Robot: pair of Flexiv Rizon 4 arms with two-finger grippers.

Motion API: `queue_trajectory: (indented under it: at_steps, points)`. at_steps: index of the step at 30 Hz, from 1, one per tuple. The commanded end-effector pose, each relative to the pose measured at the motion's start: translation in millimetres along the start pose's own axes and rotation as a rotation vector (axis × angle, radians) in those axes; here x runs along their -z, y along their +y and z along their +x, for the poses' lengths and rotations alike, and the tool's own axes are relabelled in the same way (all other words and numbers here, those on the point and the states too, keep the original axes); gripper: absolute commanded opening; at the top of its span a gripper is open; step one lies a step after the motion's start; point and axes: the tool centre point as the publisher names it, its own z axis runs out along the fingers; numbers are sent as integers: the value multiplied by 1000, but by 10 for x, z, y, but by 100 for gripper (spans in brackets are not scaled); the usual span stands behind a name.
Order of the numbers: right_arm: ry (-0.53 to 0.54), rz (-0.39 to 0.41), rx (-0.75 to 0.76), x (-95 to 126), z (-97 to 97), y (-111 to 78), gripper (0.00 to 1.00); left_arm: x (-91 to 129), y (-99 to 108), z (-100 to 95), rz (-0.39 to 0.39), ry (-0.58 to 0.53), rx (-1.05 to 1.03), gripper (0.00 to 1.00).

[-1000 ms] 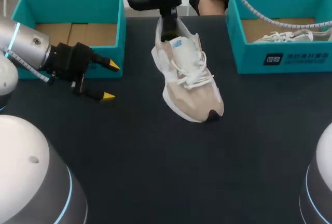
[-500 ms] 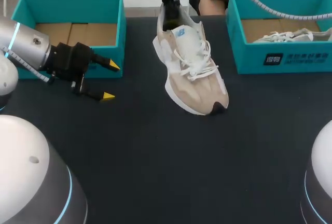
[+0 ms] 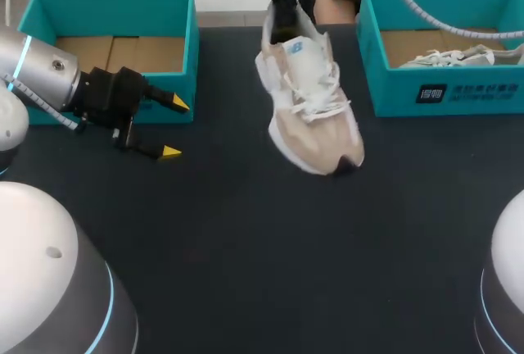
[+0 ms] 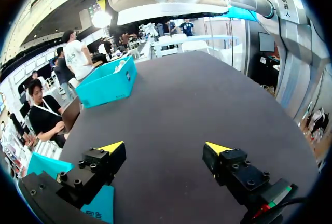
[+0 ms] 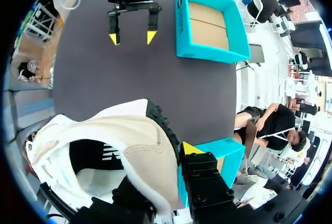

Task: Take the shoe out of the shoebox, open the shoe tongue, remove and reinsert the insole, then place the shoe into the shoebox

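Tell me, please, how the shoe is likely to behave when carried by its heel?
Held only at the heel by the right gripper, the shoe holds its shape, so it is probably light with a fairly stiff sole. The soft heel wall may flex, letting the toe sag. The loose laces will likely flop and could snag.

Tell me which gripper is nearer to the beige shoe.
Right. The right gripper is shut on the beige shoe at its heel; the left gripper is open beside the empty shoebox, well apart.
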Motion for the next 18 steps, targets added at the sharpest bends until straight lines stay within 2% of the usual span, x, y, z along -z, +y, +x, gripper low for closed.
queue_trajectory:
  at_steps: [1, 5, 6, 11, 13, 16, 18]
  points:
    - [18, -55, -5, -168, -233, -468, 0, 1, 1, -1, -2, 1, 0, 100]
    - [14, -35, -50, -328, -429, -881, 0, 1, 1, -1, -2, 1, 0, 100]
    - [22, -22, -87, -399, -495, -1038, 0, 1, 1, -1, -2, 1, 0, 100]
    - [6, 24, -119, -538, -800, -1529, 0, 1, 1, -1, -2, 1, 0, 100]
    - [12, 49, -102, -586, -908, -1680, 0, 1, 1, -1, -2, 1, 0, 100]
    - [-6, 30, -140, -674, -1061, -1939, 0, 1, 1, -1, -2, 1, 0, 100]
    - [-26, 12, -132, -712, -1129, -2034, 0, 1, 1, -1, -2, 1, 0, 100]
